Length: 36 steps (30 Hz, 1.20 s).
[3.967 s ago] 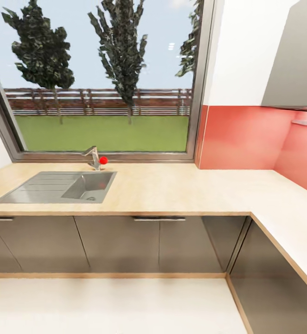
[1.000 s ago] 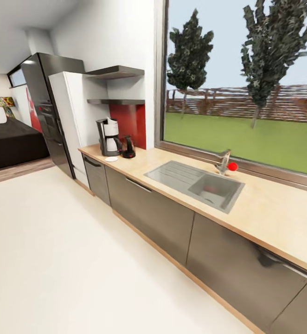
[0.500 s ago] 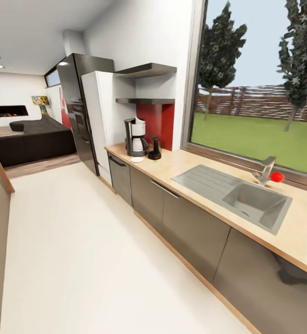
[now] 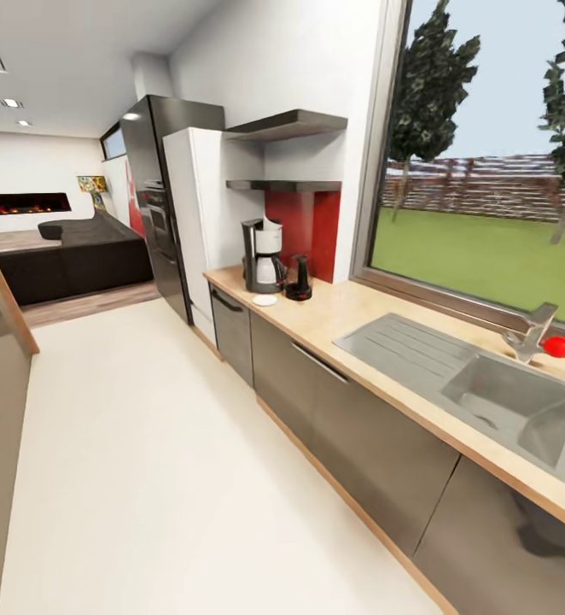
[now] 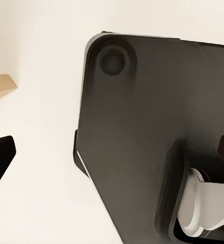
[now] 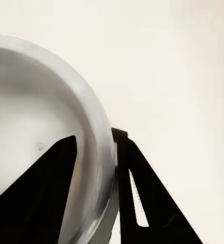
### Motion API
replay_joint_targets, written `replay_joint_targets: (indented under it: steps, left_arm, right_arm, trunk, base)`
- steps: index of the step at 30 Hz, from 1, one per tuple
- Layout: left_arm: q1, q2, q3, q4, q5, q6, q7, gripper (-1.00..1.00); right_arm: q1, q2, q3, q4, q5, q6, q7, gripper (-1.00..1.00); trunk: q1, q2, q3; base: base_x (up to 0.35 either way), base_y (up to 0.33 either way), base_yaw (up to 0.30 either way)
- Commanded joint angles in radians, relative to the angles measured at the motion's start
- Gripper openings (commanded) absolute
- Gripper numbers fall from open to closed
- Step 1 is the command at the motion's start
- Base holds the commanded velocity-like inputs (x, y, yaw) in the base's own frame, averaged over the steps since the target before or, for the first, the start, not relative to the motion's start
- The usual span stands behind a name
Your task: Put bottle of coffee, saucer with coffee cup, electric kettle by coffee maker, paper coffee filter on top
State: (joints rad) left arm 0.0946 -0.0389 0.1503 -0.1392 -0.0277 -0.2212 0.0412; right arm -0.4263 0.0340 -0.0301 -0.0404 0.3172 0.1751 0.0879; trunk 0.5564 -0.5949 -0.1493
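Coffee maker, electric kettle and saucer cluster at the table's far end, well ahead, left of centre. Kitchen shelf hangs right above them. Can't tell either claw's state from the wrist views; neither arm clearly nearer.

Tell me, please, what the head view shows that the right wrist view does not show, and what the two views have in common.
The head view shows the kitchen countertop with the coffee maker, the electric kettle beside it and the saucer in front of it, the kitchen shelf above them, and the sink under the window.

The right wrist view shows the two dark fingers from close up, with the rim of a round grey metal object between them.

Both views show the pale floor.
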Motion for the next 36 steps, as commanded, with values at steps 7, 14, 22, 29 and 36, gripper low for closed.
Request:
replay_joint_targets:
  steps: [7, 14, 22, 29, 36]
  left_arm:
    - [0.001, 0.0, 0.005, -0.002, -0.003, -0.001, 0.002, 1.0]
    - [0.0, 0.0, 0.005, -0.002, -0.002, -0.001, 0.002, 1.0]
    - [0.0, 0.002, 0.005, -0.002, -0.001, -0.001, 0.002, 1.0]
    - [0.001, 0.003, 0.005, -0.002, -0.001, -0.002, 0.002, 1.0]
    - [0.001, 0.002, 0.005, -0.002, -0.001, -0.003, 0.002, 1.0]
  right_arm:
    - [0.0, -0.002, -0.002, 0.003, 0.012, -0.05, 0.004, -1.0]
    - [0.0, 0.0, -0.002, 0.002, 0.011, -0.053, 0.002, -1.0]
    - [0.0, 0.004, -0.004, 0.001, 0.008, -0.052, -0.001, -1.0]
    - [0.0, 0.006, -0.004, 0.001, 0.008, -0.051, -0.001, -1.0]
    - [0.0, 0.006, -0.004, 0.0, 0.008, -0.051, -0.002, -1.0]
  trunk:
    - [0.001, -0.001, -0.001]
    - [0.001, -0.001, -0.001]
    - [0.001, -0.001, -0.002]
    - [0.001, -0.001, -0.007]
    - [0.001, -0.001, -0.014]
  base:
    - [0.337, 0.024, 0.0]
    - [0.334, 0.137, 0.0]
    - [0.313, 0.195, 0.064]
    - [0.322, 0.105, 0.238]
    - [0.335, 0.005, 0.227]
